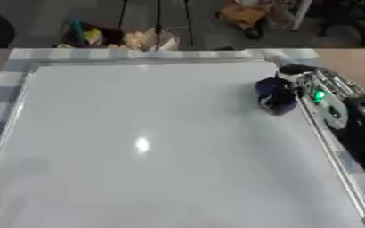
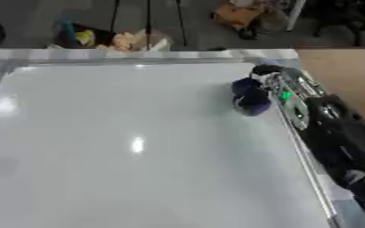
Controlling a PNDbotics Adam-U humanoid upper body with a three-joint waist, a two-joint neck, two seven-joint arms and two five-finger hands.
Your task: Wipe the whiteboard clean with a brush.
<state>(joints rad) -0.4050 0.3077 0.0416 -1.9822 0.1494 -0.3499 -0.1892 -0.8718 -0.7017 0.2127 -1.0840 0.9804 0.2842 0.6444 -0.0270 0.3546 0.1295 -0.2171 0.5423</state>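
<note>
A large whiteboard [image 1: 154, 142] with a silver frame lies flat and fills most of the view; its surface looks blank, with a light glare spot. My right hand [image 1: 298, 84] reaches in from the right over the board's right frame near the far corner. Its fingers are curled round a dark blue brush [image 1: 277, 97] that rests on the board just inside the right edge. A green light glows on the wrist [image 1: 319, 95]. The left hand shows in neither view.
The board's right frame rail [image 1: 334, 160] runs under my right forearm [image 2: 338, 133]. Brown table surface [image 1: 357, 64] shows at the far right. Beyond the far edge, bags and clutter [image 1: 139, 39] sit on the floor.
</note>
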